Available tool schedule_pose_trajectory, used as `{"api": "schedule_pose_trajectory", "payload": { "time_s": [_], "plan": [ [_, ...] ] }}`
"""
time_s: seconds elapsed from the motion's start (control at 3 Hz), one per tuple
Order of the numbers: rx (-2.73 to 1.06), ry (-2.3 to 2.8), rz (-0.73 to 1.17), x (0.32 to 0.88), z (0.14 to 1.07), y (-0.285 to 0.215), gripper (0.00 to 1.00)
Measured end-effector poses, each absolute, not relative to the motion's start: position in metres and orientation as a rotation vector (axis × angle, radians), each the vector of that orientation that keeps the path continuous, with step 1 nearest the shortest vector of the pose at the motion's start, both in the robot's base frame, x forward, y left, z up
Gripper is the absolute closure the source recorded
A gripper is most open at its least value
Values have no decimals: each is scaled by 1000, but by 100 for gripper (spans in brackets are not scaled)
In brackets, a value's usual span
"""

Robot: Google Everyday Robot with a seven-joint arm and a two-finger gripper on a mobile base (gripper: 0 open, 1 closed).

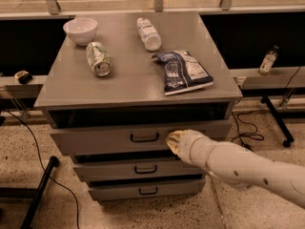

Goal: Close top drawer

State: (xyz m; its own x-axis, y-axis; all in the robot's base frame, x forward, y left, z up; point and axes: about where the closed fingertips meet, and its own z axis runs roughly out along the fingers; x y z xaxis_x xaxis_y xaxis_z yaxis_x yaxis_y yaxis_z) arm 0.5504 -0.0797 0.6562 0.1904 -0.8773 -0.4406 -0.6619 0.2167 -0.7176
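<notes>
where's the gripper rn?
In the camera view, the gripper is low and centre-right, at the front of the top drawer, just right of its black handle, below the chip bag.

Gripper (173, 142) sits at the top drawer (95, 140) front, right of the handle (144, 137); drawer slightly open. Bowl (80, 30), can (98, 58), bottle (148, 33), chip bag (182, 71) on counter (128, 82).

The top drawer (95, 140) is the widest of the grey fronts and runs across the middle of the frame, just under the cabinet top (124, 87). Its flat grey panel has a small black bar handle (144, 137) at the centre. The drawer stands slightly out, not fully shut, and a dark strip of its inside shows above the panel. The gripper (172, 142) is against the panel, just right of the handle.
</notes>
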Motion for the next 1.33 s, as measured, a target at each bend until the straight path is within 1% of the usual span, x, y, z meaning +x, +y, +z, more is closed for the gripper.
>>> {"api": "schedule_pose_trajectory", "payload": {
  "time_s": [0.33, 1.0, 1.33],
  "plan": [
    [-1508, 1519, -289, 566, 661, -77, 100],
    [-1545, 1443, -247, 566, 667, -69, 100],
    [-1583, 1345, -143, 539, 676, -66, 100]
  ]
}}
